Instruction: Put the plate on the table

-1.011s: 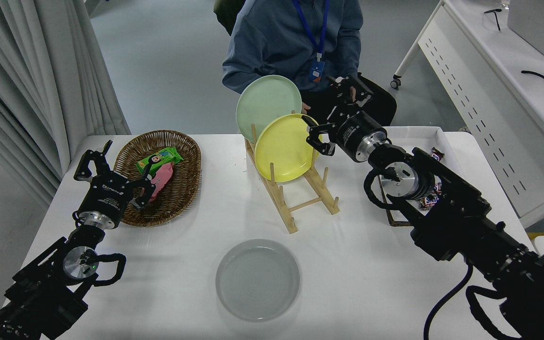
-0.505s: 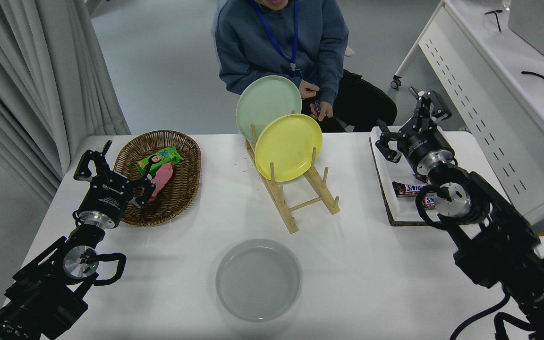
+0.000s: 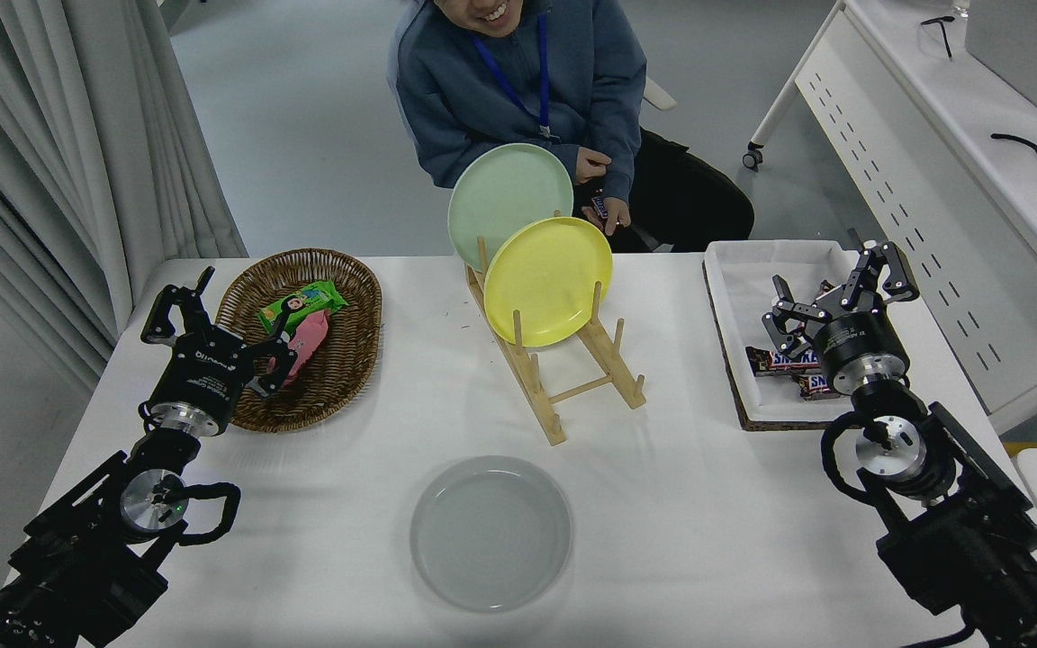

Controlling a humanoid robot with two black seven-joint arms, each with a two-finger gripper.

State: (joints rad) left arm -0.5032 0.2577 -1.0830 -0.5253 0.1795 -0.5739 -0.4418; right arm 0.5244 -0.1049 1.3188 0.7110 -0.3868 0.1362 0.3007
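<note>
The light grey plate lies flat on the white table, near its front edge at the middle. My right gripper is open and empty, over the white tray at the right, far from the plate. My left gripper is open and empty, parked at the lower left beside the wicker basket.
A wooden rack holds a yellow plate and a pale green plate upright. A wicker basket holds snack packs. A white tray holds candy bars. A person sits at the far side.
My right arm has drawn back from the rack near the yellow plate, to the right and toward me, and now sits over the tray. The grey plate has not moved.
</note>
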